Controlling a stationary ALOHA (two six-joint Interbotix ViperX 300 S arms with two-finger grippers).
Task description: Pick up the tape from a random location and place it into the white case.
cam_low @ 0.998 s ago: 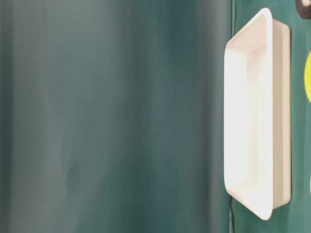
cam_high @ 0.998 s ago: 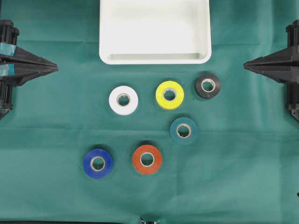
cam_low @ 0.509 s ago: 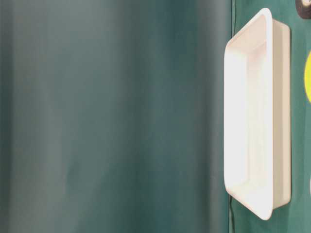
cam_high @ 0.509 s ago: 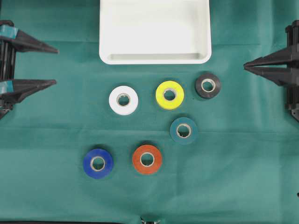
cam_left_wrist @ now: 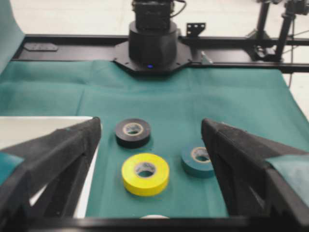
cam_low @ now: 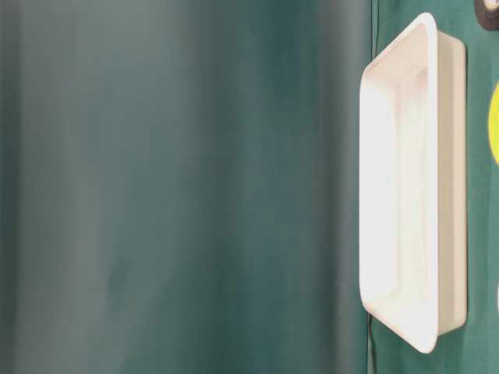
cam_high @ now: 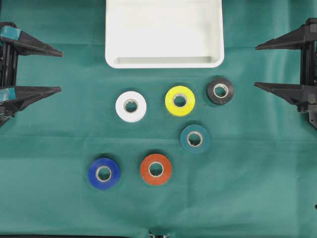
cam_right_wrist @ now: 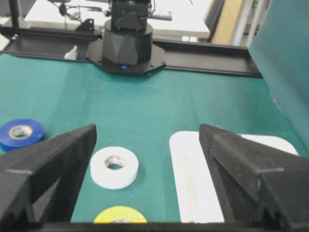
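Overhead: both pincers spread, left pincer, right pincer; six tape rolls on worktop below empty white case | Left wrist: yellow tape in view; fingers well away from it | Right wrist: white tape beside case.

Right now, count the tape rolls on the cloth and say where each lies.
6. White, yellow and black form a row just below the case; teal lies under yellow; blue and orange sit nearest the bottom. None appear hidden.
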